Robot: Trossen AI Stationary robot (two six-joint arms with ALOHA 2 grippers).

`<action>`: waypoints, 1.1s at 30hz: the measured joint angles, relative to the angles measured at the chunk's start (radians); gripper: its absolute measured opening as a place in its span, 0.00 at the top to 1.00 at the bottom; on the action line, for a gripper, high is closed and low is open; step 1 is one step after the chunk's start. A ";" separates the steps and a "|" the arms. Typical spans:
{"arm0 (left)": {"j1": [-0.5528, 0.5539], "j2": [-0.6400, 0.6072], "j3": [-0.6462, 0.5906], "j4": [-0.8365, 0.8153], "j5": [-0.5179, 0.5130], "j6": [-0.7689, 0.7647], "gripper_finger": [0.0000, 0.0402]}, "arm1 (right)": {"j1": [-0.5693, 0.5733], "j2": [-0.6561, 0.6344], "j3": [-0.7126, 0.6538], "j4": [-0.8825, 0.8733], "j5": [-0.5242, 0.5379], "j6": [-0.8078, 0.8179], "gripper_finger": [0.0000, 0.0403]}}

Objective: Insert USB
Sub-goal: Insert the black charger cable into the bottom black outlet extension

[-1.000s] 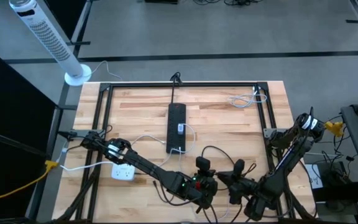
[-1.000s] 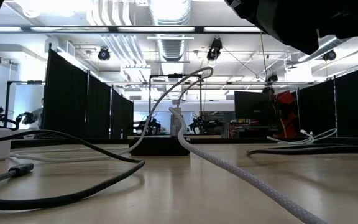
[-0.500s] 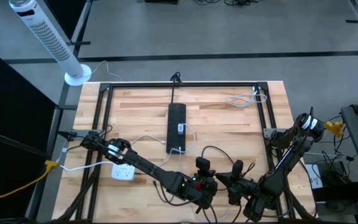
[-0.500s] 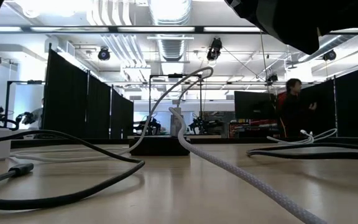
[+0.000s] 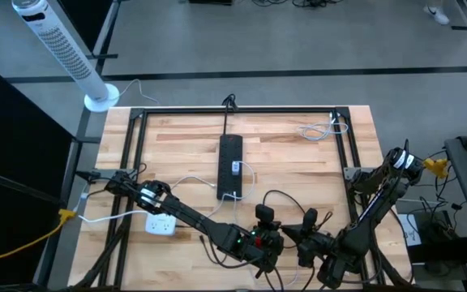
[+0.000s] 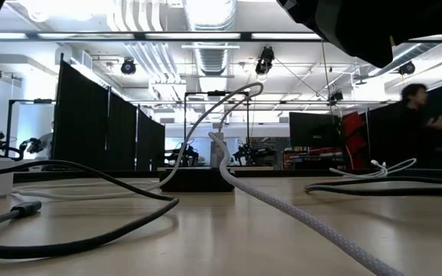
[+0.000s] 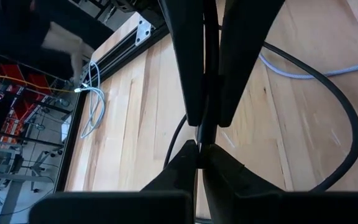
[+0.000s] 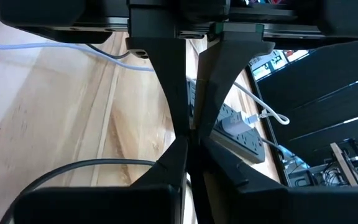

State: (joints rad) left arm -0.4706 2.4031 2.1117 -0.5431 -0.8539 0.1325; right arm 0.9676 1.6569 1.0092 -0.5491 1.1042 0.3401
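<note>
Table: wooden top, all places below given from the power strip.
Power strip: middle of the table, long axis running from my side to the far side. A white plug already sits in it.
Black cable: loops just off the strip's near end, on my right-hand side, then drops down between my two pincers. That's the USB lead by my judgement. I can't pick out the plug tip itself.
Key relation: the strip lies ahead of both pincers and off to my left. Both pincers sit past its near end, so the plug would have to travel along the strip's long axis toward its sockets.
Nearer arm: left, it's closer to the strip's near end. The right is just beyond it, further from the strip.
Left gripper: clamped tight, black cable pinched between the tips, the cable running straight on from them.
Right gripper: facing my left one tip to tip, pads narrowed to almost touching. A thin dark sliver shows between them, and I can't tell if it's gripped. In this wrist view the strip shows beyond the tips.
Step, my guess: sorting out the hold on the cable, insertion not yet begun.
</note>
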 joint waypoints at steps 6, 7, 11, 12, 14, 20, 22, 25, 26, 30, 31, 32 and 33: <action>0.000 0.000 0.000 -0.007 0.001 -0.003 0.99 | 0.000 0.000 0.000 0.000 -0.003 0.040 0.95; 0.000 0.000 0.000 -0.012 0.003 -0.004 0.99 | 0.000 -0.003 0.002 -0.005 -0.008 0.049 0.95; -0.001 -0.002 0.003 -0.056 0.009 -0.026 0.99 | -0.013 -0.012 0.057 -0.093 -0.081 0.100 0.95; 0.000 -0.004 0.004 -0.071 0.011 -0.029 0.99 | -0.021 -0.013 0.084 -0.144 -0.113 0.130 0.95; 0.001 -0.005 0.002 -0.159 -0.006 -0.051 0.96 | -0.042 -0.015 0.147 -0.265 -0.220 0.217 0.95; 0.003 -0.001 0.000 -0.456 -0.041 -0.273 0.93 | -0.124 -0.016 0.252 -0.504 -0.605 0.388 0.95; 0.002 -0.001 -0.008 -0.587 -0.041 -0.403 0.94 | -0.155 -0.015 0.259 -0.553 -0.738 0.440 0.95; -0.011 -0.001 -0.054 -0.718 -0.088 -0.551 0.94 | -0.185 -0.014 0.261 -0.625 -0.915 0.506 0.95; -0.016 -0.001 -0.076 -0.729 -0.117 -0.585 0.94 | -0.198 -0.013 0.261 -0.647 -0.953 0.519 0.95; -0.038 -0.001 -0.175 -0.734 -0.143 -0.668 0.94 | -0.249 -0.010 0.261 -0.748 -1.087 0.578 0.95; -0.043 -0.001 -0.201 -0.732 -0.143 -0.685 0.94 | -0.266 -0.010 0.261 -0.768 -1.134 0.592 0.95; -0.048 -0.001 -0.227 -0.728 -0.143 -0.699 0.94 | -0.280 -0.009 0.261 -0.782 -1.178 0.605 0.95; -0.052 -0.001 -0.248 -0.725 -0.142 -0.712 0.94 | -0.293 -0.007 0.261 -0.796 -1.219 0.612 0.95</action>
State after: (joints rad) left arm -0.5227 2.4020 1.8636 -1.2680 -0.9963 -0.5796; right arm 0.6748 1.6497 1.2701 -1.3451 -0.1146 0.9518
